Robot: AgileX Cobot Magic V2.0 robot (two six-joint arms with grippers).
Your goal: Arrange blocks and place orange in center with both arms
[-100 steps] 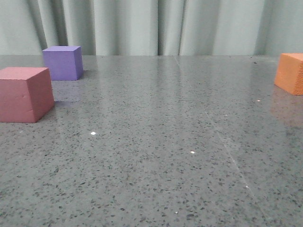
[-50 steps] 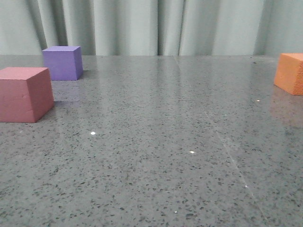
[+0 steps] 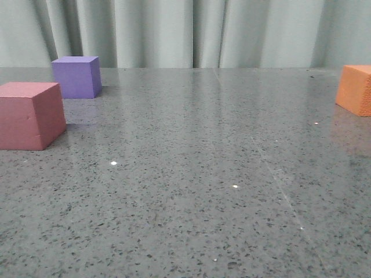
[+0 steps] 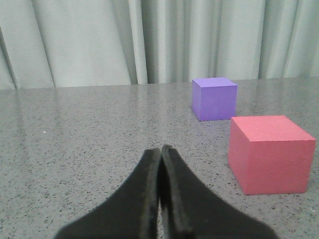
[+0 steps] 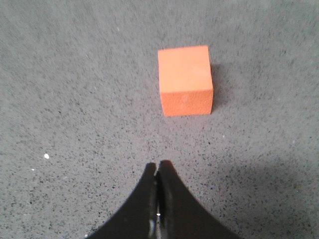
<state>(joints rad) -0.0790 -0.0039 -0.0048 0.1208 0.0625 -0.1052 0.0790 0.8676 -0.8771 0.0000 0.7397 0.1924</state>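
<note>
Right tool (image 5: pixel 158 169), tips pressed together and empty, hovers above the counter (image 5: pixel 75 99); the orange block (image 5: pixel 185 79) lies just ahead of it, slightly offset. Left tool (image 4: pixel 160 154), likewise closed and empty, has the pink-red block (image 4: pixel 269 152) beside it, the purple block (image 4: pixel 214 98) beyond.

A pink-red block (image 3: pixel 30 115) sits at the left edge of the gray speckled table (image 3: pixel 191 191). A purple block (image 3: pixel 76 76) stands just behind it, nearer the far left corner. An orange block (image 3: pixel 356 90) sits far away at the right edge, partly cut off. Pale curtains (image 3: pixel 185 32) hang behind the far edge.
</note>
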